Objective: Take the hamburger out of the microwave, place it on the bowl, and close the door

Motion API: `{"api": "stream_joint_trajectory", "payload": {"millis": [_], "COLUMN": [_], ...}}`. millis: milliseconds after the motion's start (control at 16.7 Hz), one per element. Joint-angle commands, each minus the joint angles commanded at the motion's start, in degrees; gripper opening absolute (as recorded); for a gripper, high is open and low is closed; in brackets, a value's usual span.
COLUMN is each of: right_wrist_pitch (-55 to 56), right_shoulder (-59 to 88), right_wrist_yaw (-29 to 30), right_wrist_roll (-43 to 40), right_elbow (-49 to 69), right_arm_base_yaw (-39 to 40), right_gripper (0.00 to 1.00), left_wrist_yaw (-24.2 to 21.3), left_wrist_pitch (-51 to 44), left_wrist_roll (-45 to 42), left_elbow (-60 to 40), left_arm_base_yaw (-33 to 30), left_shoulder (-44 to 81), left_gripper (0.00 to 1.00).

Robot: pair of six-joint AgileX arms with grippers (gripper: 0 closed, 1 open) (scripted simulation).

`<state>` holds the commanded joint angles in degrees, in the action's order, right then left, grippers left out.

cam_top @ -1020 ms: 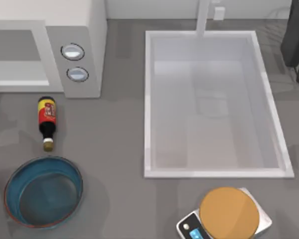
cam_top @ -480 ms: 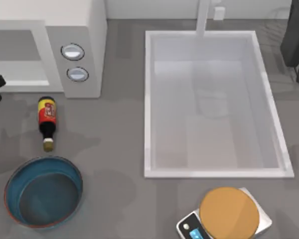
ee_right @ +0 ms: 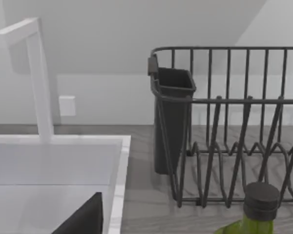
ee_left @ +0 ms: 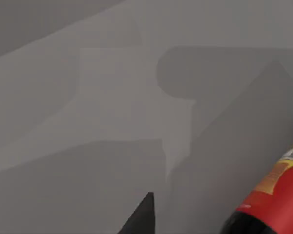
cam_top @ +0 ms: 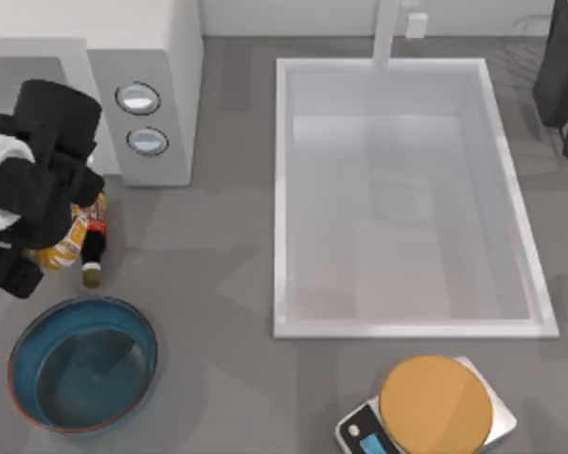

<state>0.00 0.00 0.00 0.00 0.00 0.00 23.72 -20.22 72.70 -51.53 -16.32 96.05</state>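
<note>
A: Report the left arm.

B: The left hand (cam_top: 40, 248) is over the bench (cam_top: 218, 284) at its left side, in front of the microwave (cam_top: 151, 66) and just behind the bowl (cam_top: 82, 364). The arm's black body covers the fingers from above, so whether they are clenched or released cannot be told.

A: Location of the hamburger?

B: The hamburger (cam_top: 64, 244) shows as orange-and-white wrapping at the hand's lower edge, above the bench and beside the sauce bottle (cam_top: 93, 248), which lies flat. It is short of the bowl rim.

A: The bowl?

B: Blue, upright, near the bench's front left corner.

A: The right arm?

B: Parked at the far right, near the dish rack (ee_right: 234, 122) and beside the sink basin (cam_top: 402, 199).
</note>
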Motion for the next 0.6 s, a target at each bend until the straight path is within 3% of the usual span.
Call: {"api": "stream_joint_trajectory", "payload": {"millis": [300, 600], "right_wrist_pitch": [0.00, 0.00], "right_shoulder": [0.00, 0.00], "right_wrist_yaw": [0.00, 0.00], "right_wrist_roll": [0.00, 0.00], "right_elbow": [0.00, 0.00], "right_arm_base_yaw": [0.00, 0.00], "right_gripper": [1.00, 1.00], "left_wrist_yaw": [5.45, 7.19], "left_wrist_pitch": [-26.91, -45.02], "left_wrist_roll": [32.89, 51.68], "left_elbow": [-7.79, -11.25], "left_arm_base_yaw": [-12.32, -20.68], "left_shoulder": [5.17, 9.30], "left_gripper": [0.00, 0.00]}}
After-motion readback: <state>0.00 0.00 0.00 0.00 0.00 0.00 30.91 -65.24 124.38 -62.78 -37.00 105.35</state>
